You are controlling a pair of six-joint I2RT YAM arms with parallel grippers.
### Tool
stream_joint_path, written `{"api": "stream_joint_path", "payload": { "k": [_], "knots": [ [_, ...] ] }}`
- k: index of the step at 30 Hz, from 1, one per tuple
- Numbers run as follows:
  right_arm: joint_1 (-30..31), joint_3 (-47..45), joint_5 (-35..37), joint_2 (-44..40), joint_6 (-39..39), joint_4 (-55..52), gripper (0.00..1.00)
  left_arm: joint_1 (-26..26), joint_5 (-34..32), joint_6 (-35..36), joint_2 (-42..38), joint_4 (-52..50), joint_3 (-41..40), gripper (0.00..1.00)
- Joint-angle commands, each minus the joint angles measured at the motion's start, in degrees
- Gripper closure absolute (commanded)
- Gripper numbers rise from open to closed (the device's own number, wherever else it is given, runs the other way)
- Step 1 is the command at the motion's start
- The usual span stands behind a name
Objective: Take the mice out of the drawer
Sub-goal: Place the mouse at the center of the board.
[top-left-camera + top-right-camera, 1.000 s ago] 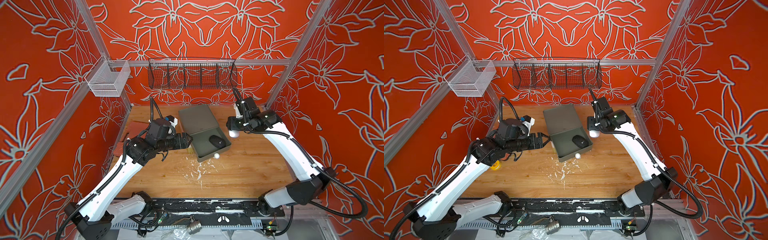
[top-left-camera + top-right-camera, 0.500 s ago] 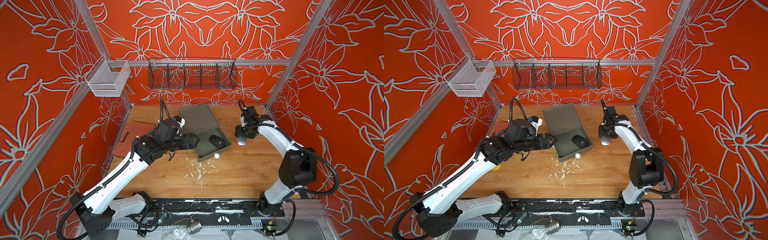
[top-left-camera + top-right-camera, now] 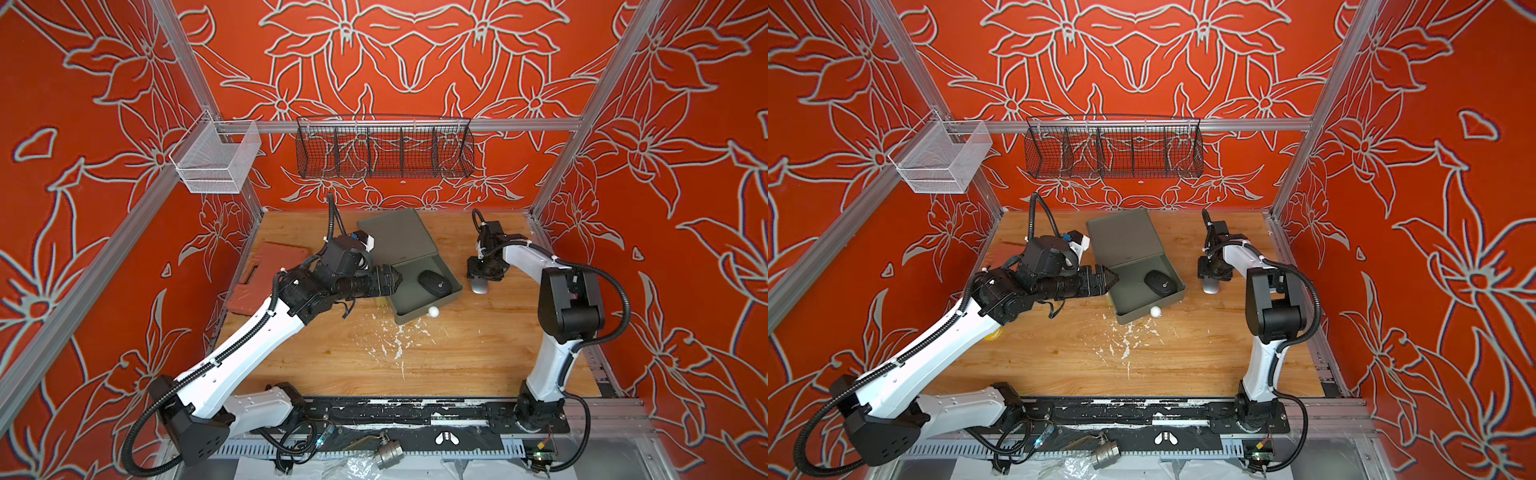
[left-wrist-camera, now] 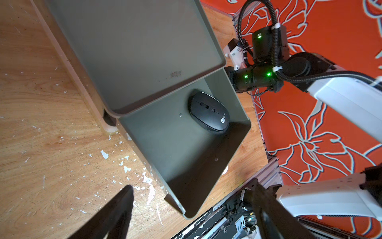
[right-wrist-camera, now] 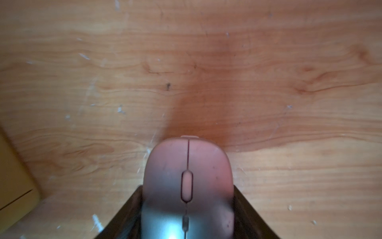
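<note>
The jaws of the right gripper (image 5: 187, 186) clamp a pale pink mouse (image 5: 187, 163) by its sides; the left gripper (image 4: 191, 184), jaws spread, faces an oval black mouse (image 4: 208, 113) in the drawer (image 4: 165, 144).

The black mouse (image 4: 208, 112) in the drawer (image 4: 175, 149) bears a small round logo reading "Lecoo".

Both top views look steeply down from high above my base at the whole table (image 3: 457, 353). My left wrist camera looks closely into the drawer (image 4: 175, 149), which they share; my right wrist camera faces the table, very near.
</note>
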Motion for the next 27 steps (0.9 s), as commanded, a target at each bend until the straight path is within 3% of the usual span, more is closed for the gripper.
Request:
{"api": "stream_joint_path", "payload": {
  "k": [1, 15, 27],
  "knots": [
    [-0.4, 1.5, -1.0, 1.6, -0.8, 0.7, 0.38, -0.4, 0.0, 1.1, 0.2, -1.1, 1.6, 0.12],
    [-0.6, 0.7, 0.0, 3.7, -0.8, 0.1, 0.29, -0.4, -0.8, 1.7, 0.0, -2.1, 2.3, 0.10],
    [-0.6, 4.4, 1.7, -9.1, 1.8, -7.4, 0.15, -0.4, -3.1, 2.5, -1.7, -3.2, 2.6, 0.10]
  ]
}}
